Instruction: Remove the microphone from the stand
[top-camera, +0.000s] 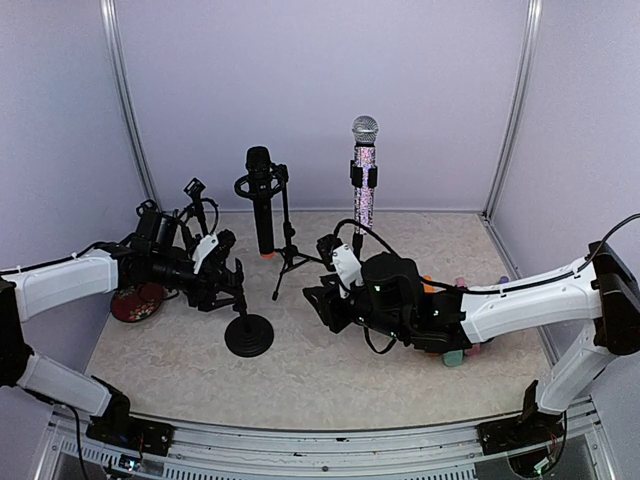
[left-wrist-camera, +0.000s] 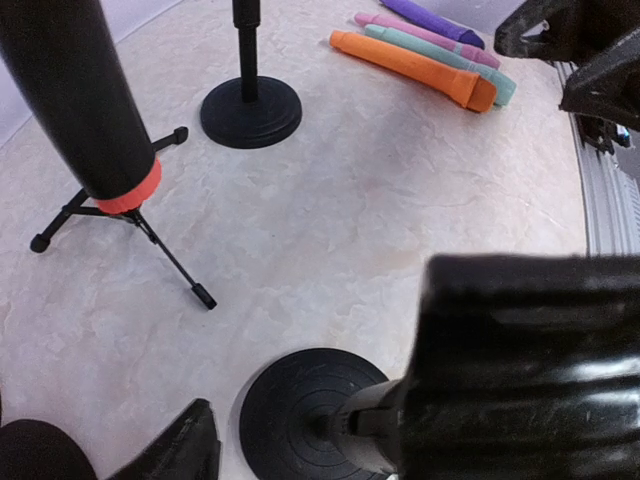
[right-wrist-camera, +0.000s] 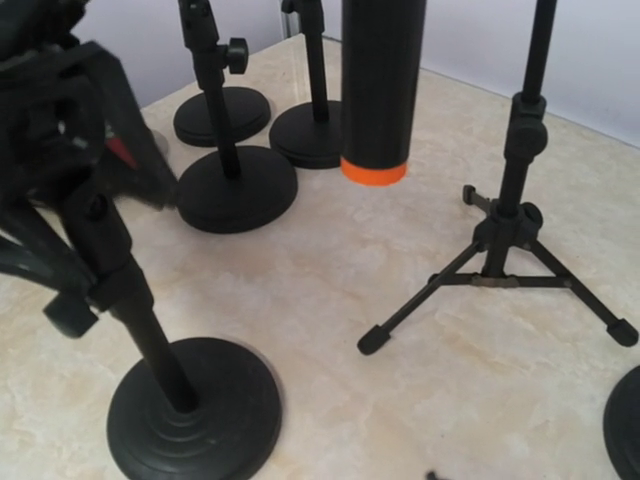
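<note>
A black microphone (top-camera: 262, 200) with an orange end ring (right-wrist-camera: 374, 170) sits upright in a tripod stand (top-camera: 288, 255). A sparkly microphone (top-camera: 364, 170) with a silver head stands in a second stand behind my right arm. An empty round-base stand (top-camera: 248, 335) is in front. My left gripper (top-camera: 228, 283) is open around that stand's top; one finger (left-wrist-camera: 185, 450) shows apart from the pole, the other is hidden behind the blurred stand head (left-wrist-camera: 520, 370). My right gripper (top-camera: 320, 305) is open and empty, high over the table right of the empty stand, facing the tripod (right-wrist-camera: 500, 270).
Several coloured microphones lie on the table by my right arm, the orange one (left-wrist-camera: 415, 68) nearest. Other round stand bases (right-wrist-camera: 237, 190) cluster at the left, by a red plate (top-camera: 137, 302). Walls close the back and sides.
</note>
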